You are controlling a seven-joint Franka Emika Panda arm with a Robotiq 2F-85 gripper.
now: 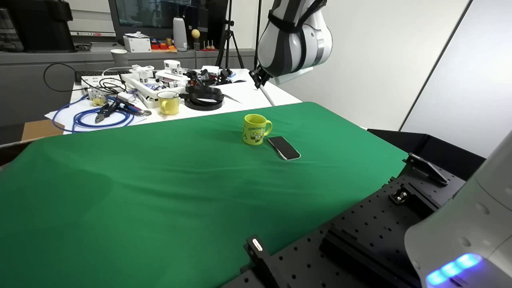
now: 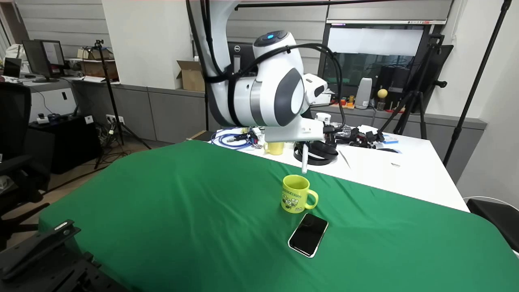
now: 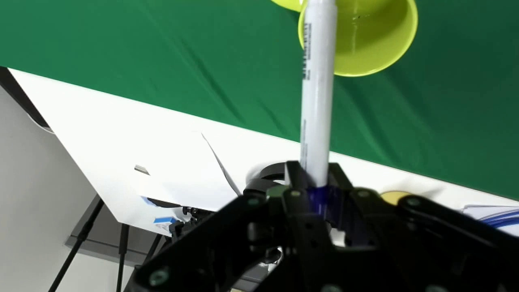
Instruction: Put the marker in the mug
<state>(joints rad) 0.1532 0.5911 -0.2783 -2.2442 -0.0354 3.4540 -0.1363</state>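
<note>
Marker [image 3: 317, 105] slants steeply, white end pointing down; I hold its blue end in the hand [image 3: 314, 173]. Dark print runs along the white barrel.

- A smooth, glossy finish is seen on the yellow-green, cylindrical, handled mug [image 2: 292, 198].
- A smooth, faintly shiny plastic surface is shown by the slim white marker [image 3: 318, 93].
- The broad green cloth [image 1: 160, 192] is seen to be matt and softly creased.
- A glossy, glass-like face is carried by the flat, dark, rectangular phone [image 2: 309, 234].
- The black, perforated, metal-looking plate [image 1: 368, 224] is finished matt.
</note>
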